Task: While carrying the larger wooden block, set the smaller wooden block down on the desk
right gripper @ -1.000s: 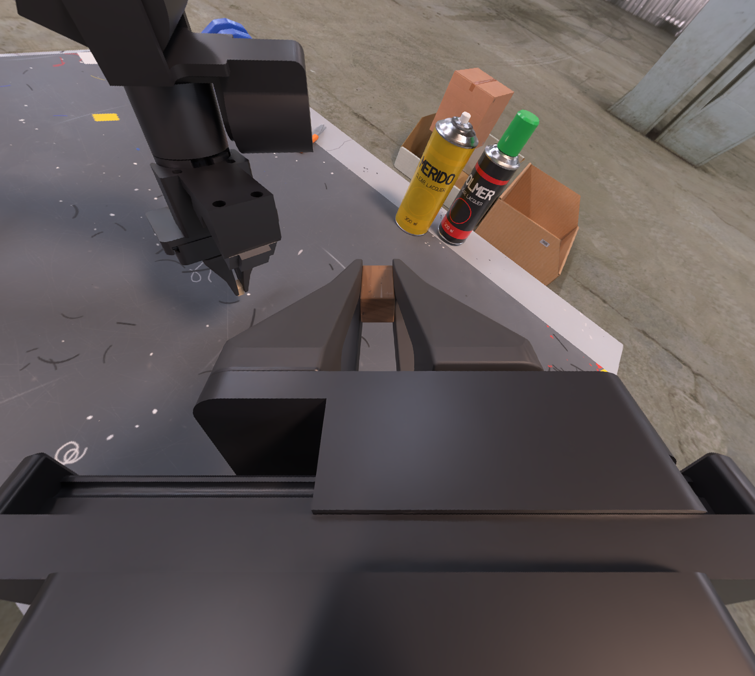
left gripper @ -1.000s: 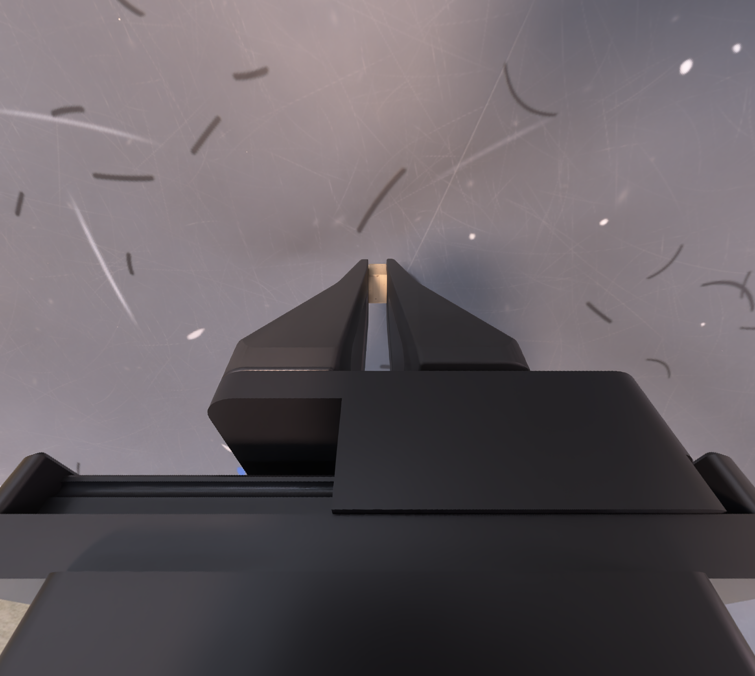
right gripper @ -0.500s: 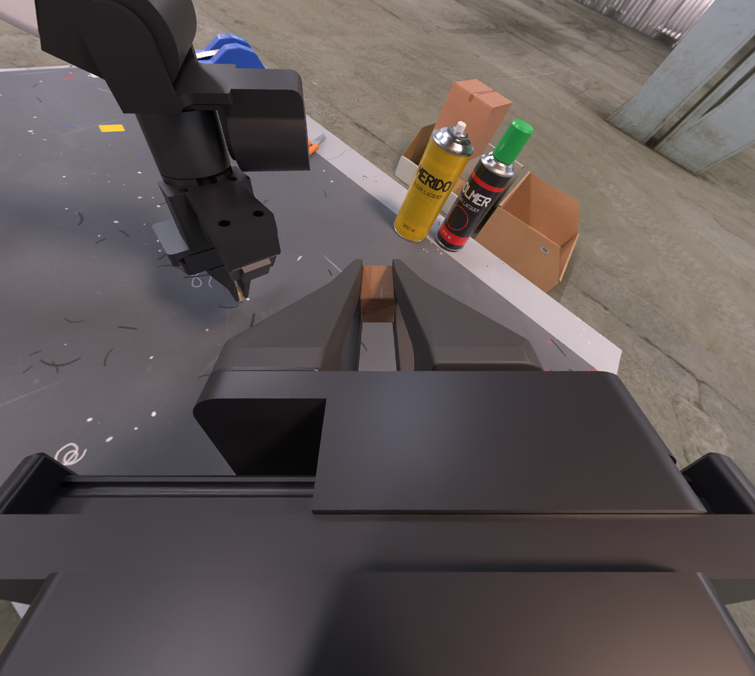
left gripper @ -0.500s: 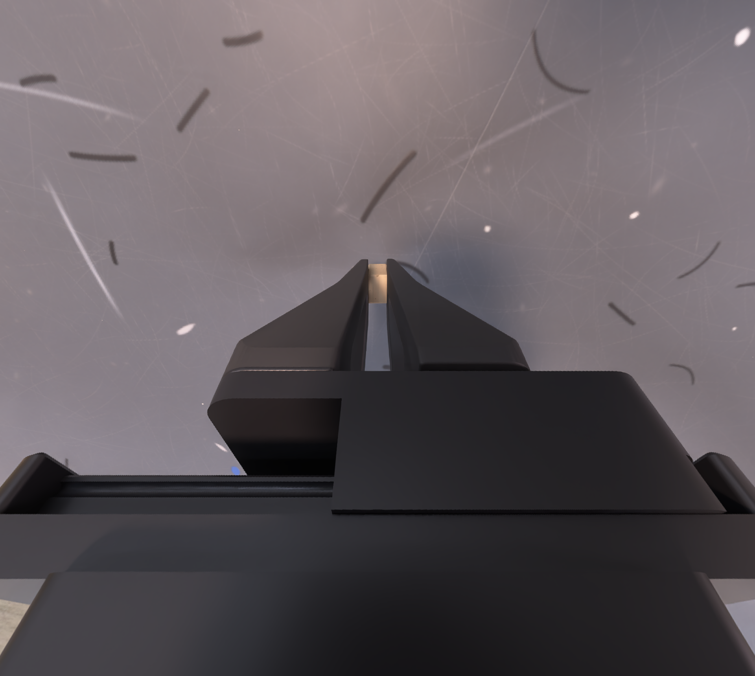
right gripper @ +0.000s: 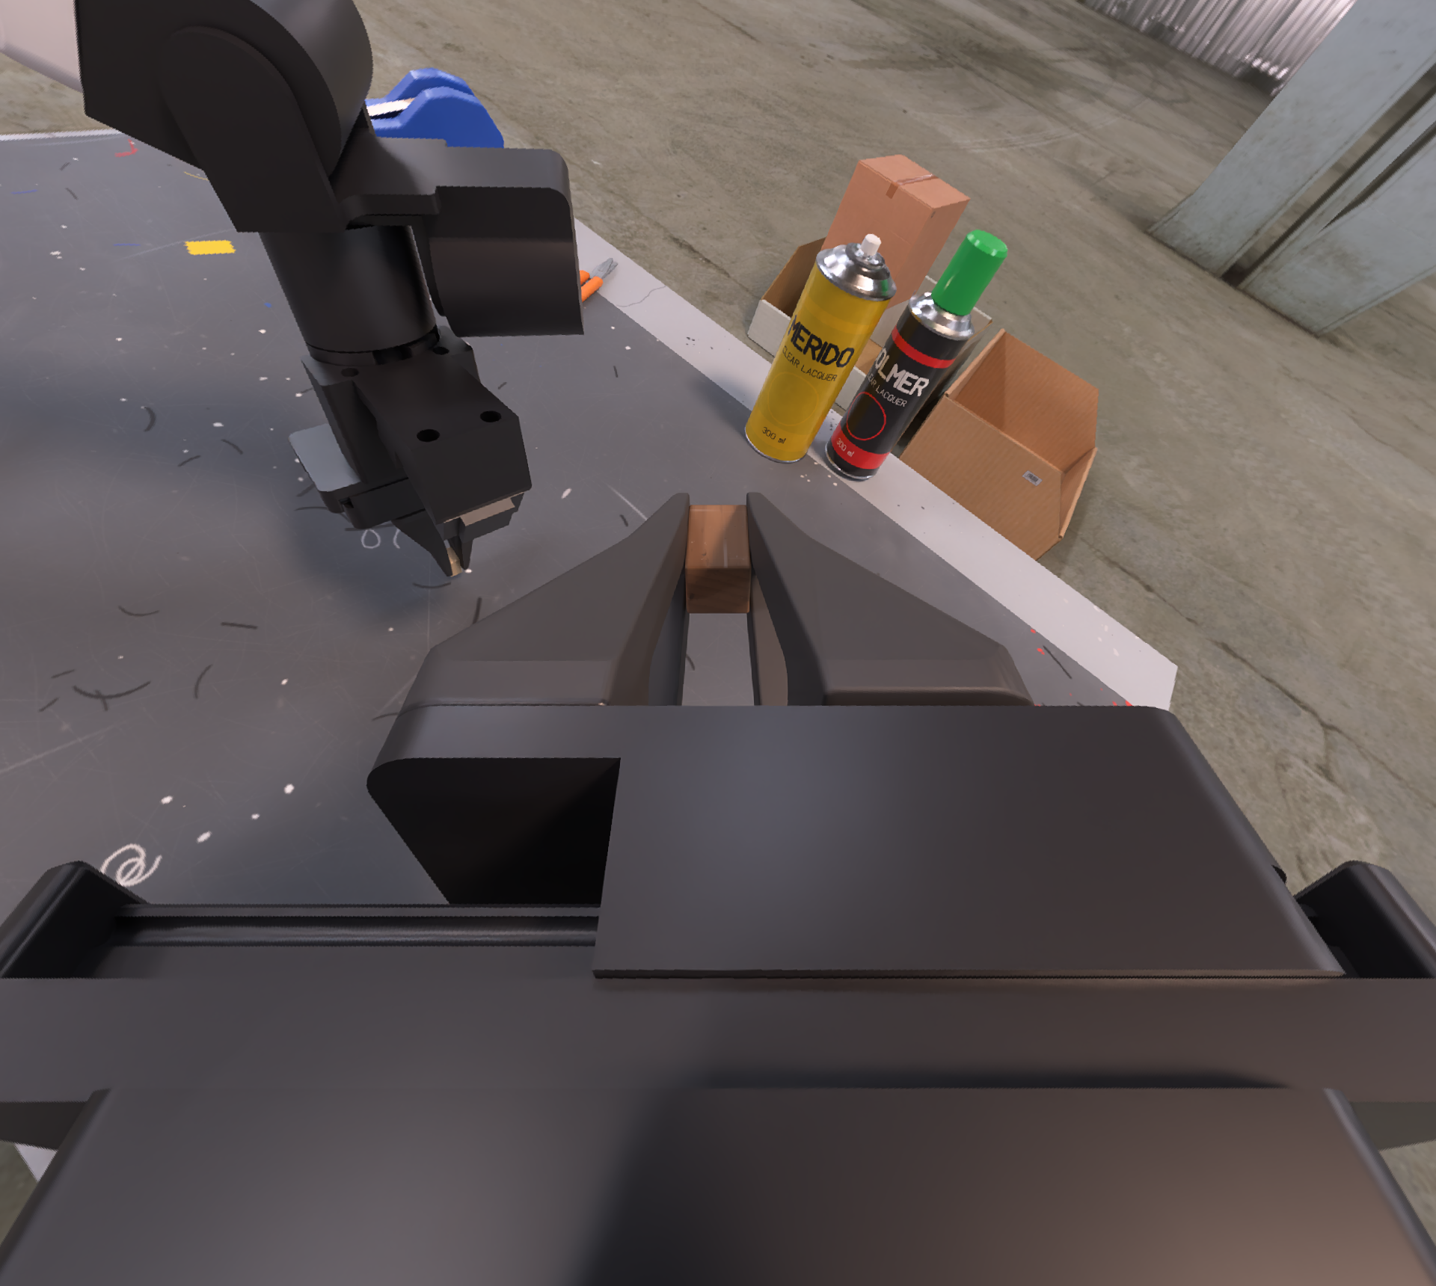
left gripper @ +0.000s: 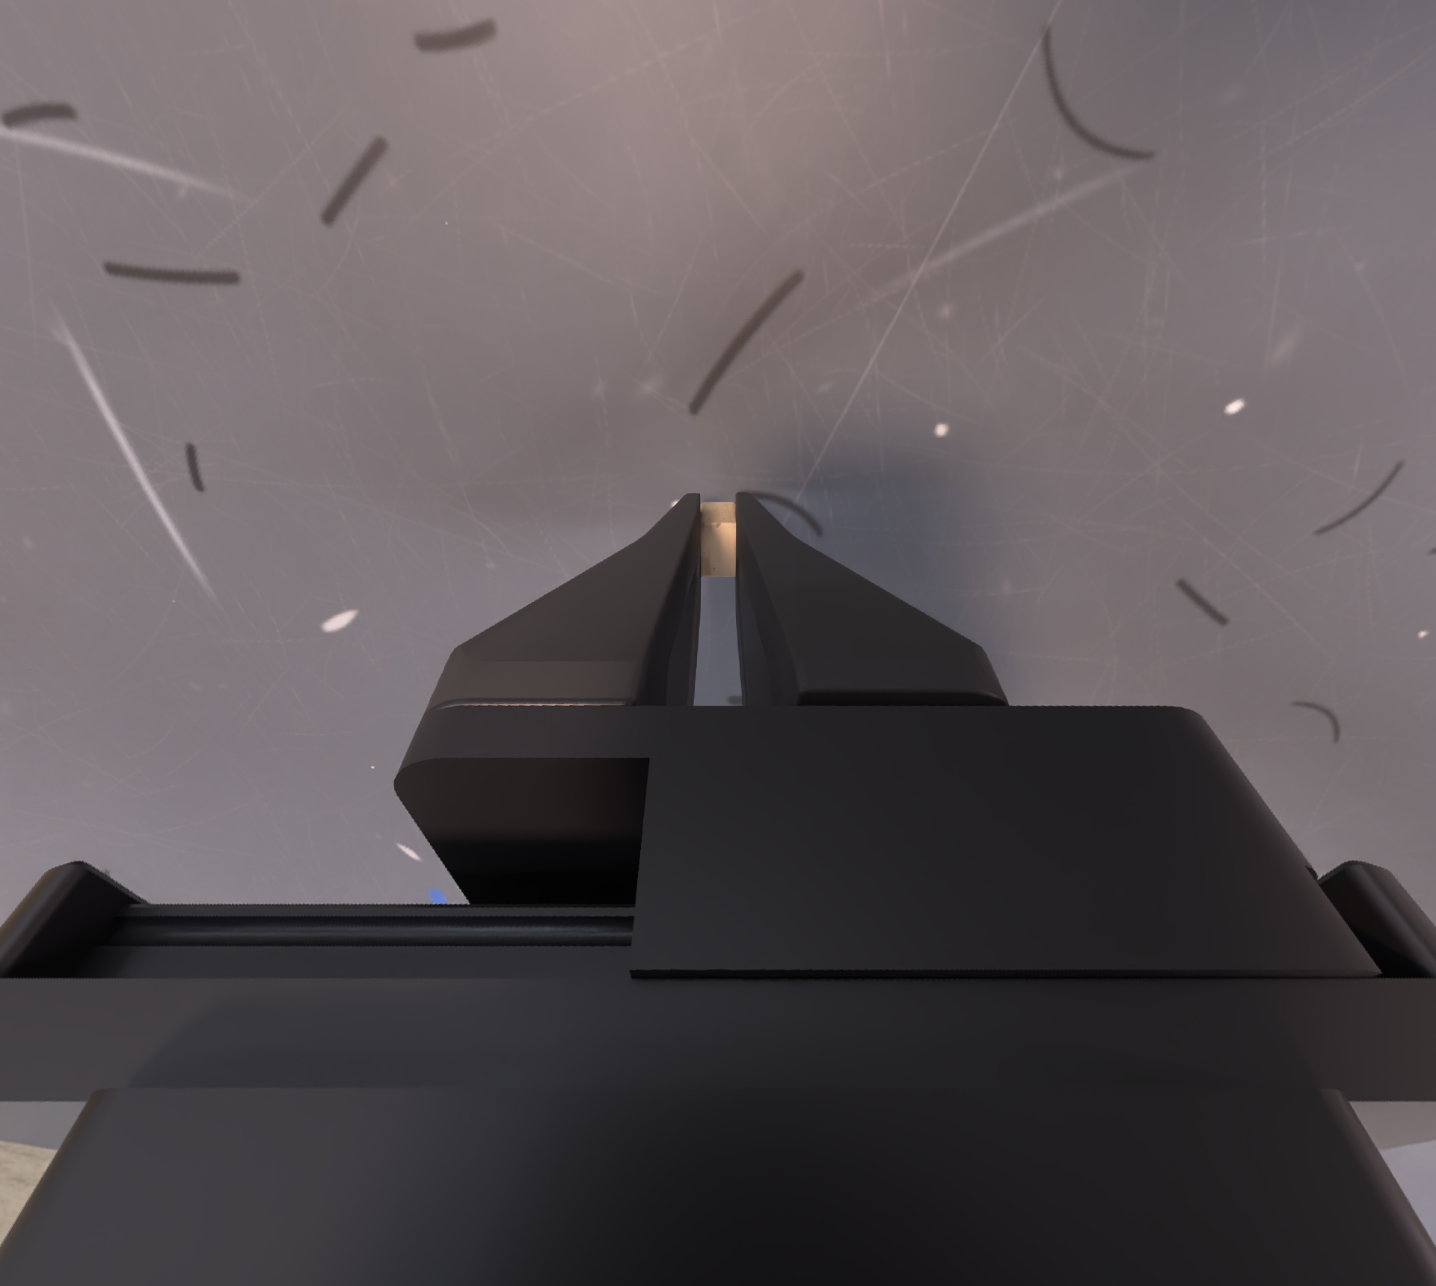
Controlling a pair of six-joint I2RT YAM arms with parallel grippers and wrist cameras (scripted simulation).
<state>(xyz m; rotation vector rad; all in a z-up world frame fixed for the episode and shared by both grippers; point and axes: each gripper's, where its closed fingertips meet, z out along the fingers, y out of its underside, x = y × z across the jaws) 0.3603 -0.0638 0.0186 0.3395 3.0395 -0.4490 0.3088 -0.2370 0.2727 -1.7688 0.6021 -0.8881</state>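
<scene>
Two grips noted: left gripper (left gripper: 718, 511) jaws clamped on smaller wooden block (left gripper: 718, 542) near bench (left gripper: 544, 239); right gripper (right gripper: 719, 511) jaws clamped on larger wooden block (right gripper: 716, 561).

Dark grey bench (right gripper: 155, 666) flecked with white specks and black curved marks, pale edge at right. Pale tan block (left gripper: 717, 538) between black fingers. Reddish-brown block (right gripper: 716, 557) at centre. Yellow can (right gripper: 816, 363) and black, red-banded, green-capped can (right gripper: 901, 386), upper right.

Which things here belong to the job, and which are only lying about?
Job: small pale wooden block in left gripper; larger brown wooden block in right gripper; dark scratched desk.
Lying about: yellow spray can; black green-capped spray can; cardboard boxes.
</scene>
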